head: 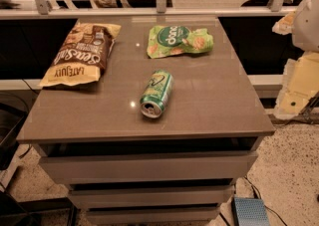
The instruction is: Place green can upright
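Observation:
The green can [157, 93] lies on its side near the middle of the grey table top [214, 105]. Its silver top with the pull tab faces the front edge, and its pale logo patch faces up. My gripper [300, 84] shows as pale white and yellowish parts at the right edge of the view. It is beyond the table's right side, well away from the can, and it holds nothing that I can see.
A flat green snack bag [179, 41] lies at the back of the table behind the can. A brown and yellow chip bag [79, 54] lies at the back left. The table has drawers below it. A glass railing runs behind it. A blue box [250, 211] sits on the floor at the lower right.

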Tool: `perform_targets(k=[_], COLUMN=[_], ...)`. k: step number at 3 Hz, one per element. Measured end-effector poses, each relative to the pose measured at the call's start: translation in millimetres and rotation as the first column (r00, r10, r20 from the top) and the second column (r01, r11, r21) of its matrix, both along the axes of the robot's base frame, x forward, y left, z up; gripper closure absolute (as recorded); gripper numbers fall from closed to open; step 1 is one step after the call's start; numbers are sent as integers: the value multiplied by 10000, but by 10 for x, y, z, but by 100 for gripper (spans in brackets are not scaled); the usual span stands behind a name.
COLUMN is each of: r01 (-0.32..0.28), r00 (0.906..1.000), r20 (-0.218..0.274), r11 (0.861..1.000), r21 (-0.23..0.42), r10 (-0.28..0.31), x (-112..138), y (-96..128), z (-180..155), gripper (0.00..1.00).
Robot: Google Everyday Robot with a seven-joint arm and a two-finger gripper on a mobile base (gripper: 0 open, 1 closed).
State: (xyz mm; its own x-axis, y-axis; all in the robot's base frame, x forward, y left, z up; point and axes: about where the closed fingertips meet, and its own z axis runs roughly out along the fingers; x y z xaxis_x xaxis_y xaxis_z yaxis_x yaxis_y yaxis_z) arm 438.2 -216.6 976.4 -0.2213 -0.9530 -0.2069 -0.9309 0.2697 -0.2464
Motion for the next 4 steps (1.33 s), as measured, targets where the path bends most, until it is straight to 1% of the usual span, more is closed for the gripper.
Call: perform_targets(k=[1, 2, 3, 4], r01=[0, -808, -2796, -5023], r00=[10000, 9966, 9600, 8645], r20=[2, 196, 482, 923], r11=[10000, 9959, 9546, 8558], r21=[0, 404, 1024, 1238], r10=[0, 800, 2760, 4941], x=[0, 117, 401, 640], y=[0, 136, 508, 855], z=[0, -20, -199, -378], gripper=[0, 0, 0, 0])
